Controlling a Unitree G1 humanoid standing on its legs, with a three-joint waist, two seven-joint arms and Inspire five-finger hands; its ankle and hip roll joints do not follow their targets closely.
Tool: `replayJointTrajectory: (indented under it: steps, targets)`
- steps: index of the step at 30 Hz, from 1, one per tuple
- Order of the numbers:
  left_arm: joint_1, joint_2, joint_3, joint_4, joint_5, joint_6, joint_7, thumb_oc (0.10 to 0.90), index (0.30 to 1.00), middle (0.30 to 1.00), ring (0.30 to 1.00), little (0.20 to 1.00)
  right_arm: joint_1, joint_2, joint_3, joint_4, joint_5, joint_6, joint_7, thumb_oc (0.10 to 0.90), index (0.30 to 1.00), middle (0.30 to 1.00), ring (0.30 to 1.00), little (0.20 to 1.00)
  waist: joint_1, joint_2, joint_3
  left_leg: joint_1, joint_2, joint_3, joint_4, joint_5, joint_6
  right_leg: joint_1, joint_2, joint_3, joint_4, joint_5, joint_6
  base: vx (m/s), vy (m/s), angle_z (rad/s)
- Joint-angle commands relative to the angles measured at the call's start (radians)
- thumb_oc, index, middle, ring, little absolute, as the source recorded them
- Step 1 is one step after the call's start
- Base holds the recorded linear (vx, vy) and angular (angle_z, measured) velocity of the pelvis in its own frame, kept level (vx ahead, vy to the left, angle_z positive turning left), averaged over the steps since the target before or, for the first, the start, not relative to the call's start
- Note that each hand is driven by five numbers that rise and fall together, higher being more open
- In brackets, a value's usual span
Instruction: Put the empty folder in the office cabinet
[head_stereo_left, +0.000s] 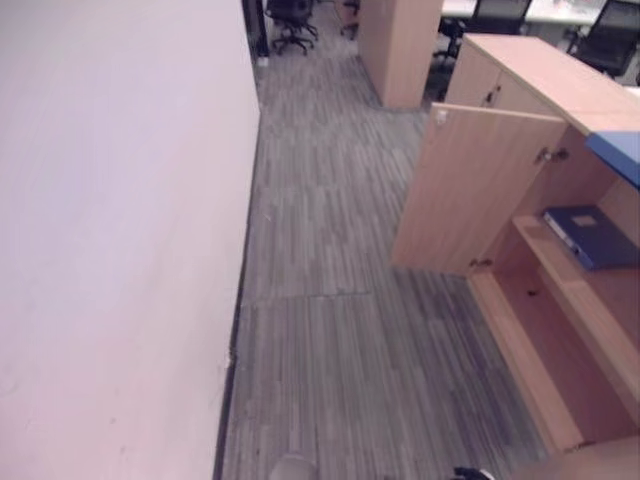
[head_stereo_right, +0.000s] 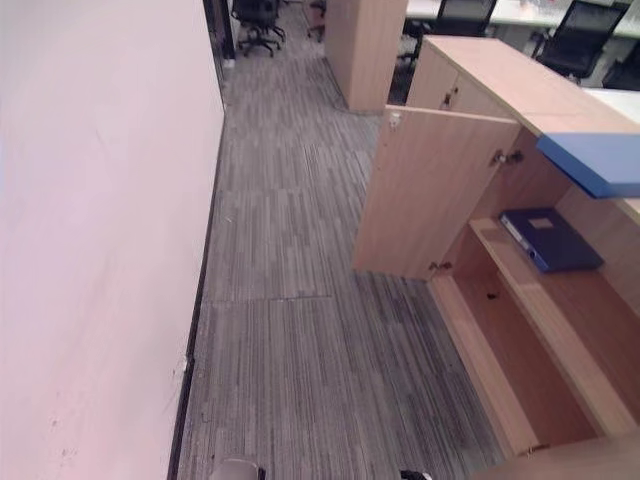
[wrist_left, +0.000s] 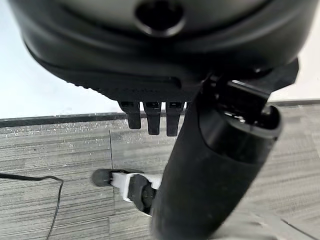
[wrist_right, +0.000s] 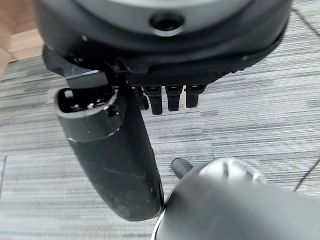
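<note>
The left hand (wrist_left: 210, 165) hangs over grey carpet with its fingers (wrist_left: 152, 117) straight and relaxed, nothing between them and the thumb; the right hand (wrist_right: 115, 160) is the same, fingers (wrist_right: 172, 97) loose and straight above the floor, gripping nothing. Off to the robot's right, the wooden office cabinet (head_stereo_right: 500, 90) stands with its door (head_stereo_right: 425, 195) swung wide into the aisle. A dark blue folder (head_stereo_right: 550, 238) lies flat on the cabinet's upper shelf (head_stereo_right: 530, 300), a pale label on its cover, its spine facing the opening and its long axis running along the shelf's front edge. A second, lighter blue slab (head_stereo_right: 595, 160) juts over the cabinet's top edge above it; what it is I can't tell. The lower compartment (head_stereo_right: 520, 370) is bare wood. Between the open door and the white wall (head_stereo_left: 110, 230) on the left runs a broad strip of striped grey carpet (head_stereo_left: 330, 260). Further down the aisle are another wooden unit (head_stereo_left: 400, 50) and black office chairs (head_stereo_left: 292, 25).
</note>
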Motion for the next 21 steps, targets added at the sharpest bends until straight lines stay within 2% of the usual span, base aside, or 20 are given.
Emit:
replayJointTrajectory:
  steps: [1, 2, 3, 4, 5, 6, 7, 8, 9, 10, 11, 12, 13, 14, 15, 16, 17, 19, 20, 21]
  targets:
    - [0.038, -0.004, 0.024, 0.022, -0.069, 0.005, 0.044, 0.8, 0.9, 0.9, 0.9, 0.9, 0.027, -0.039, 0.022, -0.021, -0.017, -0.016, -0.007, 0.8, 0.9, 0.9, 0.9, 0.9, 0.065, -0.001, 0.025, 0.039, 0.033, -0.05, -0.311, 0.148, 0.011, 0.159, 0.0, 0.012, -0.047, -0.094, 0.1, 0.38, 0.241, -0.64]
    - [0.045, -0.008, 0.031, 0.037, -0.087, 0.003, 0.048, 0.8, 0.9, 0.9, 0.9, 0.9, 0.027, -0.039, 0.019, -0.009, -0.023, -0.012, -0.009, 0.8, 0.9, 0.9, 0.9, 0.9, 0.067, 0.015, 0.027, 0.025, 0.108, -0.101, -0.49, 0.245, -0.009, 0.185, -0.011, 0.042, -0.048, -0.103, 0.12, 0.26, 0.219, -0.85]
    - [0.044, -0.008, 0.03, 0.038, -0.088, 0.001, 0.048, 0.8, 0.9, 0.9, 0.9, 0.9, 0.027, -0.04, 0.019, -0.009, -0.023, -0.012, -0.009, 0.8, 0.9, 0.9, 0.9, 0.9, 0.071, 0.02, 0.029, 0.032, 0.113, -0.095, -0.516, 0.274, -0.006, 0.178, -0.009, 0.038, -0.046, -0.091, 0.117, 0.44, 0.364, -0.9]
    - [0.057, -0.026, 0.038, 0.061, -0.085, 0.001, 0.044, 0.8, 0.9, 0.9, 0.9, 0.9, 0.045, -0.042, 0.003, 0.004, -0.032, -0.009, -0.004, 0.8, 0.9, 0.9, 0.9, 0.9, 0.072, 0.041, 0.012, 0.053, 0.149, -0.125, -0.642, 0.314, -0.032, 0.214, -0.022, 0.081, -0.069, -0.091, 0.147, 0.36, 0.314, -1.21]
    - [0.07, -0.035, 0.04, 0.07, -0.082, 0.001, 0.04, 0.8, 0.9, 0.9, 0.9, 0.9, 0.057, -0.046, -0.008, 0.006, -0.033, -0.008, -0.001, 0.8, 0.9, 0.9, 0.9, 0.9, 0.075, 0.05, -0.002, 0.058, 0.142, -0.136, -0.642, 0.319, -0.043, 0.234, -0.026, 0.085, -0.083, -0.088, 0.158, 0.74, 0.604, -1.27]
    - [0.092, -0.044, 0.048, 0.09, -0.063, 0.006, 0.032, 0.8, 0.9, 0.9, 0.9, 0.9, 0.072, -0.046, -0.029, 0.009, -0.039, -0.002, 0.011, 0.8, 0.9, 0.9, 0.9, 0.9, 0.071, 0.065, -0.051, 0.106, 0.107, -0.139, -0.656, 0.32, -0.052, 0.247, -0.064, 0.087, -0.096, -0.058, 0.188, 0.63, 0.612, -1.28]
    - [0.097, -0.038, 0.053, 0.097, -0.053, 0.009, 0.03, 0.8, 0.9, 0.9, 0.9, 0.9, 0.082, -0.035, -0.029, 0.012, -0.042, 0.003, 0.018, 0.8, 0.9, 0.9, 0.9, 0.9, 0.072, 0.049, -0.072, 0.135, 0.062, -0.122, -0.656, 0.295, -0.036, 0.24, -0.112, 0.095, -0.098, -0.031, 0.214, 0.61, 0.609, -0.84]
    - [0.095, -0.034, 0.052, 0.097, -0.047, 0.009, 0.033, 0.8, 0.9, 0.9, 0.9, 0.9, 0.085, -0.026, -0.032, 0.013, -0.042, 0.004, 0.02, 0.8, 0.9, 0.9, 0.9, 0.9, 0.072, 0.039, -0.083, 0.148, 0.037, -0.107, -0.656, 0.278, -0.027, 0.237, -0.14, 0.093, -0.096, -0.013, 0.23, 0.28, 0.304, -0.43]
    - [0.096, -0.033, 0.052, 0.097, -0.047, 0.009, 0.033, 0.8, 0.9, 0.9, 0.9, 0.9, 0.085, -0.025, -0.032, 0.012, -0.042, 0.004, 0.02, 0.8, 0.9, 0.9, 0.9, 0.9, 0.074, 0.035, -0.083, 0.149, 0.033, -0.104, -0.656, 0.277, -0.025, 0.237, -0.144, 0.095, -0.096, -0.013, 0.232, 0.31, 0.361, -0.33]
    - [0.096, -0.025, 0.05, 0.086, -0.033, 0.01, 0.036, 0.8, 0.9, 0.9, 0.9, 0.9, 0.091, -0.016, -0.026, 0.013, -0.054, 0.012, 0.024, 0.8, 0.9, 0.9, 0.9, 0.9, 0.084, 0.018, -0.097, 0.177, -0.028, -0.084, -0.656, 0.244, 0.014, 0.23, -0.217, 0.089, -0.072, 0.035, 0.262, 0.22, 0.273, -0.25]
    - [0.096, -0.025, 0.05, 0.085, -0.033, 0.01, 0.036, 0.8, 0.9, 0.9, 0.9, 0.9, 0.091, -0.015, -0.026, 0.013, -0.054, 0.012, 0.024, 0.8, 0.9, 0.9, 0.9, 0.9, 0.086, 0.015, -0.097, 0.178, -0.033, -0.081, -0.656, 0.243, 0.017, 0.229, -0.223, 0.09, -0.071, 0.035, 0.265, 0.28, 0.347, -0.33]
    - [0.093, -0.016, 0.051, 0.08, -0.031, 0.012, 0.038, 0.8, 0.9, 0.9, 0.9, 0.9, 0.088, -0.011, -0.024, 0.012, -0.052, 0.015, 0.026, 0.8, 0.9, 0.9, 0.9, 0.9, 0.089, 0.006, -0.098, 0.192, -0.057, -0.074, -0.656, 0.233, 0.028, 0.224, -0.25, 0.09, -0.051, 0.054, 0.268, 0.23, 0.354, -0.13]
    - [0.088, 0.003, 0.042, 0.057, -0.016, 0.014, 0.041, 0.8, 0.9, 0.9, 0.9, 0.9, 0.084, -0.008, -0.022, -0.012, -0.048, 0.013, 0.026, 0.8, 0.9, 0.9, 0.9, 0.9, 0.09, -0.004, -0.096, 0.22, -0.122, -0.061, -0.656, 0.205, 0.064, 0.201, -0.341, 0.083, 0.039, 0.139, 0.277, 0.34, 0.584, -0.1]
    - [0.087, 0.015, 0.035, 0.041, -0.004, 0.017, 0.044, 0.8, 0.9, 0.9, 0.9, 0.9, 0.078, -0.006, -0.018, -0.025, -0.046, 0.014, 0.026, 0.8, 0.9, 0.9, 0.9, 0.9, 0.087, -0.01, -0.086, 0.252, -0.17, -0.043, -0.656, 0.179, 0.096, 0.17, -0.409, 0.071, 0.134, 0.232, 0.267, 0.4, 0.599, 0.0]
    - [0.086, 0.025, 0.036, 0.042, 0.006, 0.022, 0.043, 0.8, 0.9, 0.9, 0.9, 0.9, 0.074, -0.002, -0.018, -0.033, -0.041, 0.01, 0.023, 0.8, 0.9, 0.9, 0.9, 0.9, 0.091, -0.016, -0.078, 0.284, -0.188, -0.036, -0.656, 0.141, 0.105, 0.176, -0.446, 0.055, 0.185, 0.248, 0.278, 0.37, 0.543, -0.11]
    - [0.092, 0.03, 0.038, 0.043, 0.012, 0.028, 0.039, 0.8, 0.9, 0.9, 0.9, 0.9, 0.078, 0.004, -0.013, -0.047, -0.041, 0.007, 0.026, 0.8, 0.9, 0.9, 0.9, 0.9, 0.093, -0.016, -0.072, 0.317, -0.209, -0.007, -0.656, 0.112, 0.122, 0.163, -0.498, -0.014, 0.255, 0.296, 0.286, 0.38, 0.413, -0.14]
    - [0.1, 0.032, 0.05, 0.045, 0.015, 0.033, 0.036, 0.8, 0.9, 0.9, 0.9, 0.9, 0.075, 0.007, -0.002, -0.064, -0.045, 0.005, 0.028, 0.8, 0.9, 0.9, 0.9, 0.9, 0.096, -0.023, -0.053, 0.35, -0.21, 0.035, -0.656, 0.087, 0.132, 0.144, -0.519, -0.091, 0.281, 0.316, 0.29, 0.29, 0.341, -0.28]
    - [0.103, 0.03, 0.048, 0.045, 0.007, 0.032, 0.035, 0.8, 0.9, 0.9, 0.9, 0.9, 0.057, -0.002, 0.005, -0.083, -0.043, 0.001, 0.03, 0.8, 0.9, 0.9, 0.9, 0.9, 0.074, -0.007, -0.023, 0.38, -0.193, 0.056, -0.656, 0.077, 0.144, 0.052, -0.472, -0.118, 0.326, 0.282, 0.287, 0.23, 0.141, -0.89]
    - [0.11, 0.011, 0.04, 0.05, 0.004, 0.036, 0.031, 0.8, 0.9, 0.9, 0.9, 0.9, 0.021, -0.02, -0.001, -0.087, -0.028, -0.004, 0.023, 0.8, 0.9, 0.9, 0.9, 0.9, 0.048, 0.03, 0.017, 0.438, -0.185, 0.084, -0.656, 0.056, 0.146, -0.079, -0.374, -0.156, 0.301, 0.279, 0.298, 0.28, 0.012, -1.28]
    - [0.112, 0.004, 0.035, 0.05, 0.009, 0.038, 0.027, 0.8, 0.9, 0.9, 0.9, 0.9, 0.009, -0.021, -0.007, -0.083, -0.01, -0.006, 0.012, 0.8, 0.9, 0.9, 0.9, 0.9, 0.03, 0.031, 0.045, 0.478, -0.186, 0.089, -0.656, 0.042, 0.14, -0.116, -0.303, -0.206, 0.193, 0.305, 0.304, 0.33, -0.138, -0.88]
